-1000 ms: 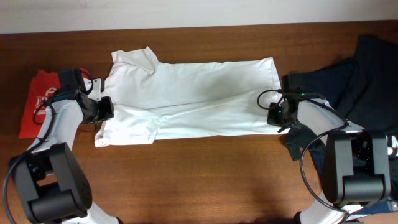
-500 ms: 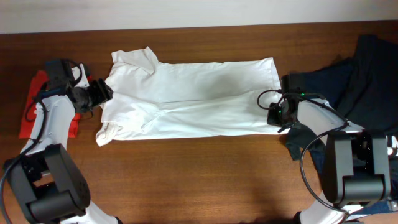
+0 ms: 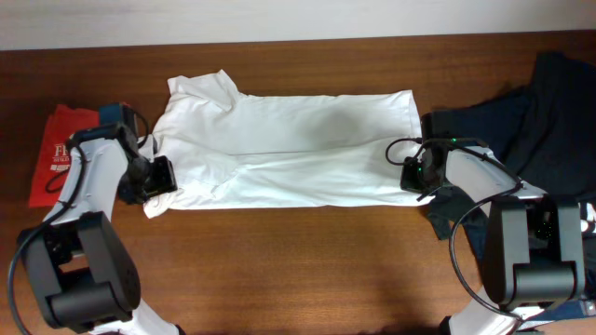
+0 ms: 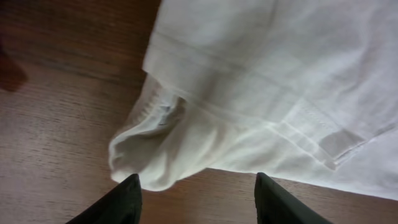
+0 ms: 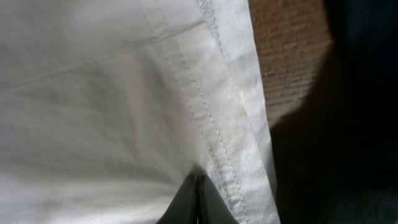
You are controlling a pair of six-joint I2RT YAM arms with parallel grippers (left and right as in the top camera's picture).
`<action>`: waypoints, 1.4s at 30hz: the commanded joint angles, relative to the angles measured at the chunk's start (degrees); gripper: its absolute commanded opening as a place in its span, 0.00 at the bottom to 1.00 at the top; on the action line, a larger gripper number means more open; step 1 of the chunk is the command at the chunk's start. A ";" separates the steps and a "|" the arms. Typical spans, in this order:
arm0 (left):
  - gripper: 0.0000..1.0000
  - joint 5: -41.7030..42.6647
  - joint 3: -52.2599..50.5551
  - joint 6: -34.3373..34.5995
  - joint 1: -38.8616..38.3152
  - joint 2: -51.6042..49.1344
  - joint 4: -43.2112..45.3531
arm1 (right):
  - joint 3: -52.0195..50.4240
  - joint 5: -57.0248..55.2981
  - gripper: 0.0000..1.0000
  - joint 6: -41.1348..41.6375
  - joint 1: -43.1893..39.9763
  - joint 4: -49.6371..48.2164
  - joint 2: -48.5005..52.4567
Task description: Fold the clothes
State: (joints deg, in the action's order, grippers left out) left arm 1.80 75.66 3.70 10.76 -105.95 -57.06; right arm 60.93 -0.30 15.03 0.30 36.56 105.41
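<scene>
White shirt lies spread flat mid-table, collar to the L. The L gripper hangs over its bunched sleeve at the near-L corner, fingers spread w/ nothing in them, while the R gripper is pinched tight on the stitched hem at the R edge. Table is dark brown wood w/ visible grain, pale wall behind, flat red bag by the L arm, dark clothes heaped far R. The shirt looks soft & creased lengthwise.
</scene>
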 commanded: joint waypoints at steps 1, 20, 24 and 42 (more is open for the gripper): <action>0.48 -6.40 0.13 -0.52 -2.67 -3.65 1.16 | -3.93 0.13 0.05 0.46 -0.42 3.78 3.91; 0.33 -28.13 3.87 2.32 2.16 -6.82 -1.75 | -3.93 -3.34 0.04 1.97 -3.41 6.78 3.91; 0.33 -6.40 4.59 2.25 1.14 1.03 -3.93 | -3.93 -2.93 0.04 1.95 -4.07 6.84 3.91; 0.33 -13.22 -10.03 12.04 -1.14 2.69 0.87 | -3.93 -2.95 0.04 1.92 -4.09 7.80 3.91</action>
State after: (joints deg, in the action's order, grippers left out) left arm -13.02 65.98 14.85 10.07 -103.57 -55.64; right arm 60.97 1.17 16.51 -2.44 42.41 105.06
